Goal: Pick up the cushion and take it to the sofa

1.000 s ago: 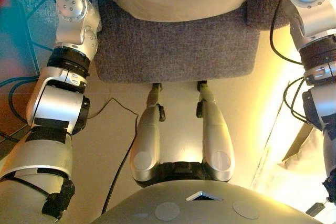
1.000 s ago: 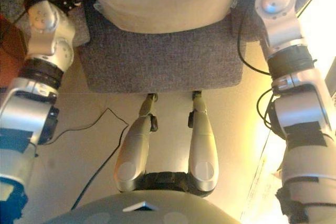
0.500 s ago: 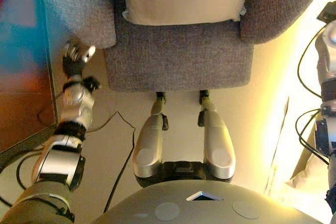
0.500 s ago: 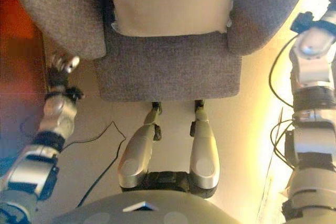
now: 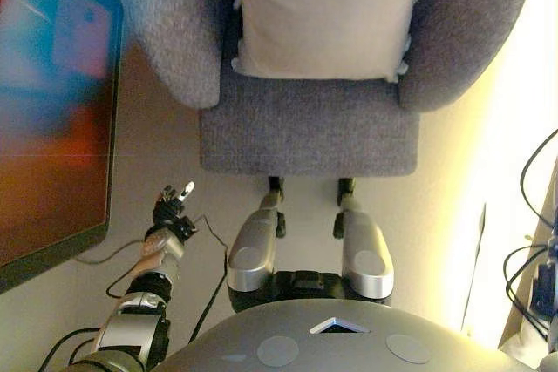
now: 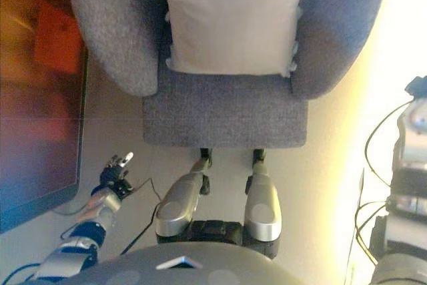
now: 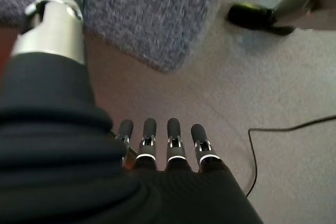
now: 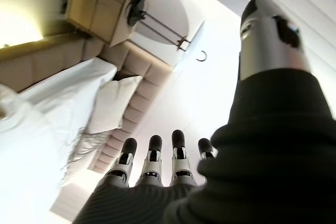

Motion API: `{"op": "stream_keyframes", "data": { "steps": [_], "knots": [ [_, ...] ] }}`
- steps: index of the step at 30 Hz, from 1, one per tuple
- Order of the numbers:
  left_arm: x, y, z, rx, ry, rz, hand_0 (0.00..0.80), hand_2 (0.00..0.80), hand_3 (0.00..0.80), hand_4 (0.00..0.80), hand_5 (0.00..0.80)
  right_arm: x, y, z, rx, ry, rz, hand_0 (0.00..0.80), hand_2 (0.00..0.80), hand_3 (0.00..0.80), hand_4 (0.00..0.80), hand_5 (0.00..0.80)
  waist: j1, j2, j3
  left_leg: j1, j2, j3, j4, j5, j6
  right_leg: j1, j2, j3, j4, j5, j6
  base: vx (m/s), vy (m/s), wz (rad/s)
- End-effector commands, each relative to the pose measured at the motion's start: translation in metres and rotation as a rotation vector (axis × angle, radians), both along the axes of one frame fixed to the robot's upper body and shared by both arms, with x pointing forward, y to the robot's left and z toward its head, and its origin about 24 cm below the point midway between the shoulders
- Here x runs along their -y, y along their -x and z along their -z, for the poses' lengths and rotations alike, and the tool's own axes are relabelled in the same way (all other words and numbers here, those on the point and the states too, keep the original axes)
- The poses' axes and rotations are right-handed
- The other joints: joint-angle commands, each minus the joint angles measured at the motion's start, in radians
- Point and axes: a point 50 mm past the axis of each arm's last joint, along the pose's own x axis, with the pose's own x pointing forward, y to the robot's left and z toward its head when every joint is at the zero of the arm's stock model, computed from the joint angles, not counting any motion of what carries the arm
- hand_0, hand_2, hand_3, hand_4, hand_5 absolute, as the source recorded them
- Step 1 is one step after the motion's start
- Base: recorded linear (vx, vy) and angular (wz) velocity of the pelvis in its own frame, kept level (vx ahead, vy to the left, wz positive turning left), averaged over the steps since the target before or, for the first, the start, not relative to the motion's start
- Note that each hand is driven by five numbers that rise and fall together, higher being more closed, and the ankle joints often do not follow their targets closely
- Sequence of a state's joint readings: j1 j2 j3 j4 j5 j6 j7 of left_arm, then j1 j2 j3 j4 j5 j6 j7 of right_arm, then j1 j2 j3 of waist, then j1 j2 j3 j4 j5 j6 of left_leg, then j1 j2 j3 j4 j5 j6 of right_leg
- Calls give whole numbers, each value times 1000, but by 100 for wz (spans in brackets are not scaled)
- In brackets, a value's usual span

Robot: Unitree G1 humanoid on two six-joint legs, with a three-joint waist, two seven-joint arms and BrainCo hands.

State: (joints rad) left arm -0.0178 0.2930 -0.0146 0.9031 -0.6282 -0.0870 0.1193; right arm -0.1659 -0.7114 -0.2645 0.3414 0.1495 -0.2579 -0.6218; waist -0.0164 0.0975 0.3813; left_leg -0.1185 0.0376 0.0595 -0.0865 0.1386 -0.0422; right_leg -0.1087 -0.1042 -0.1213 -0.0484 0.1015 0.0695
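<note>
The cream cushion [image 5: 327, 15] stands on the seat of the grey armchair-like sofa [image 5: 305, 132], leaning against its back between the two padded arms. My left hand [image 5: 172, 206] hangs low at the lower left, over the floor beside the seat's front corner, well clear of the cushion. In the left wrist view its fingers [image 7: 163, 140] are straight and hold nothing. My right hand [image 8: 163, 156] shows only in the right wrist view, fingers straight and empty, pointing away from the sofa.
A dark-framed panel [image 5: 52, 111] with red and blue patches lies on the left. A black cable [image 5: 209, 285] runs across the floor by the left hand. The right wrist view shows a bed with white sheets [image 8: 52, 108].
Both arms have drawn back from beside the cushion to my sides. The cushion stays on the seat. The whole picture has shifted, so more of the sofa shows.
</note>
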Motion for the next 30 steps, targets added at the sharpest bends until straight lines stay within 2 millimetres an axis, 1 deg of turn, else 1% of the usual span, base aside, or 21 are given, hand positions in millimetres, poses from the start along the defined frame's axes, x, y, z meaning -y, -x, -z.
{"op": "stream_keyframes", "data": {
  "steps": [1, 2, 5, 6, 7, 8, 10, 11, 13, 14, 17, 21, 24, 30],
  "knots": [
    [-21, 62, 21, -242, -82, -2, 0, 0, 0, 0, 0, -19, 24, 60, -185, -69, -80, 0, 0, 0, 0, 0, -32, -113, -152, 62, -12, 40, 76, -181, -19, 14, -45, 21, 44, -79, 55, 193, -17, -7],
    [-16, 77, 28, -298, -79, 6, 0, 0, 0, 0, 0, -26, 35, 89, -270, -146, -110, 0, 0, 0, 0, 0, -39, -118, -172, 81, -11, 43, 71, -183, -16, 30, -40, 25, 43, -81, 53, 200, -16, -10],
    [-6, 115, 42, -448, -53, 15, 0, 0, 0, 0, 0, -50, 71, 166, -512, -321, -122, 0, 0, 0, 0, 0, -49, -129, -219, 135, -10, 50, 59, -191, -10, 79, -30, 30, 40, -90, 48, 185, -29, -7],
    [-5, 121, 44, -485, -46, 18, 0, 0, 0, 0, 0, -53, 75, 179, -571, -372, -122, 0, 0, 0, 0, 0, -51, -132, -225, 147, -10, 52, 55, -192, -8, 91, -29, 30, 38, -92, 46, 106, -32, -2],
    [-2, 130, 47, -533, -36, 22, 0, 0, 0, 0, 0, -59, 87, 198, -646, -468, -118, 0, 0, 0, 0, 0, -52, -134, -233, 160, -9, 53, 51, -193, -6, 105, -26, 30, 36, -94, 44, 110, -33, -5],
    [1, 139, 49, -579, -25, 26, 0, 0, 0, 0, 0, -67, 101, 222, -739, -536, -106, 0, 0, 0, 0, 0, -50, -135, -246, 179, -9, 54, 45, -194, -6, 124, -24, 30, 34, -96, 42, 130, -36, -5],
    [6, 147, 53, -639, 4, 41, 0, 0, 0, 0, 0, -76, 124, 251, -874, -640, -48, 0, 0, 0, 0, 0, -44, -136, -261, 208, -9, 53, 30, -195, -3, 154, -19, 29, 27, -100, 40, 118, -34, -4],
    [10, 151, 55, -674, 18, 62, 0, 0, 0, 0, 0, -82, 140, 267, -956, -697, -26, 0, 0, 0, 0, 0, -39, -136, -272, 219, -10, 49, 23, -197, -2, 169, -15, 27, 21, -102, 38, 83, -29, 2],
    [19, 156, 57, -734, 48, 108, 0, 0, 0, 0, 0, -97, 164, 288, -1119, -800, -17, 0, 0, 0, 0, 0, -32, -135, -283, 237, -10, 45, 16, -201, 1, 191, -12, 23, 10, -103, 35, 48, -22, 3],
    [24, 158, 59, -764, 65, 126, 0, 0, 0, 0, 0, -108, 178, 297, -1179, -876, -9, 0, 0, 0, 0, 0, -28, -133, -288, 246, -11, 43, 13, -203, 3, 202, -10, 21, 6, -102, 35, 0, 0, 0],
    [35, 161, 61, -801, 117, 147, 0, 0, 0, 0, 0, -135, 198, 311, -1280, -988, -35, 0, 0, 0, 0, 0, -28, -129, -296, 265, -13, 37, 7, -208, 7, 221, -5, 25, 5, -107, 34, 0, 0, 0],
    [42, 158, 63, -800, 147, 151, 0, 0, 0, 0, 0, -149, 214, 317, -1382, -1029, -51, 0, 0, 0, 0, 0, -30, -122, -300, 278, -14, 34, 5, -212, 10, 236, -1, 26, 4, -115, 32, -24, 12, -2],
    [43, 155, 63, -796, 161, 158, 0, 0, 0, 0, 0, -152, 217, 319, -1451, -1007, -105, 0, 0, 0, 0, 0, -29, -119, -300, 285, -16, 33, 2, -213, 10, 247, 1, 22, 1, -117, 31, -34, 19, 0],
    [40, 149, 62, -778, 165, 164, 0, 0, 0, 0, 0, -147, 213, 318, -1467, -981, -135, 0, 0, 0, 0, 0, -26, -113, -301, 290, -20, 27, -1, -212, 11, 257, 2, 19, -7, -117, 31, -36, 14, 0]
  ]
}}
